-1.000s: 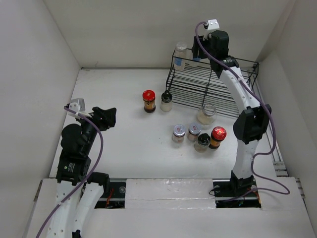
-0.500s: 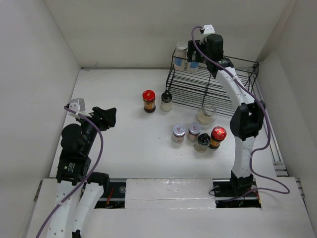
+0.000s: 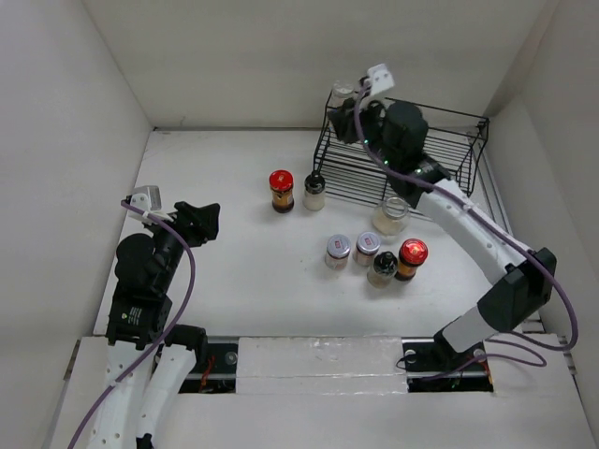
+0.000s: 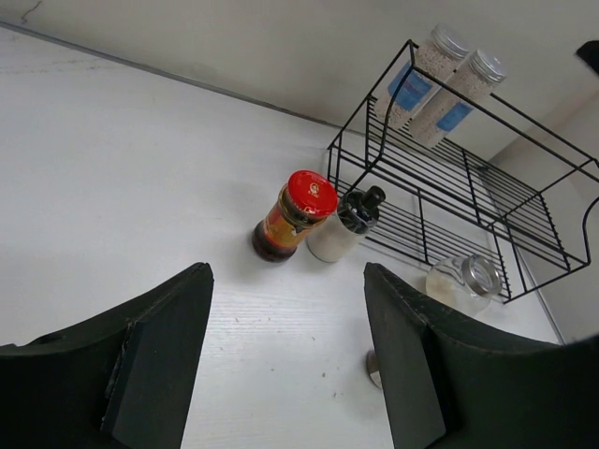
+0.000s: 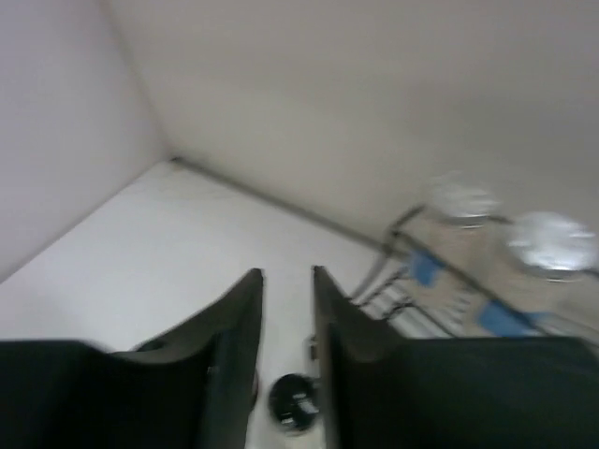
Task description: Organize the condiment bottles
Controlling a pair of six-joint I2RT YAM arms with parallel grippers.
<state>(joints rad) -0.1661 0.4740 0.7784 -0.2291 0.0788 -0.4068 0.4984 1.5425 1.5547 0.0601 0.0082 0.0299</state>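
From above, the left pincer [image 3: 199,222] hangs over the table [image 3: 225,271] with its jaws wide apart and nothing between them. A red-lidded jar [image 3: 281,190] and a black-capped bottle [image 3: 314,192] stand side by side ahead of it. The right pincer [image 3: 363,124] is at the top left corner of the rack [image 3: 440,164], just beside a silver-lidded jar [image 3: 342,94] on the upper shelf. A wide jar [image 3: 391,214] and a cluster of four jars [image 3: 367,248] stand on the table nearer that arm's base.

From the left wrist, the left pincer [image 4: 287,281] gapes empty. The red-lidded jar [image 4: 292,217] and the black-capped bottle [image 4: 346,224] stand just beside each other, straight ahead. Beyond them is the rack [image 4: 449,201], with a pair of tall jars [image 4: 421,75] side by side on top. The wide jar [image 4: 463,281] is ahead to the right.

The right wrist view is blurred. The right pincer [image 5: 287,318] has its jaws nearly together, a narrow empty slit between them. The pair of tall jars [image 5: 552,243] is ahead to its right, and the black-capped bottle [image 5: 292,402] shows through the slit.
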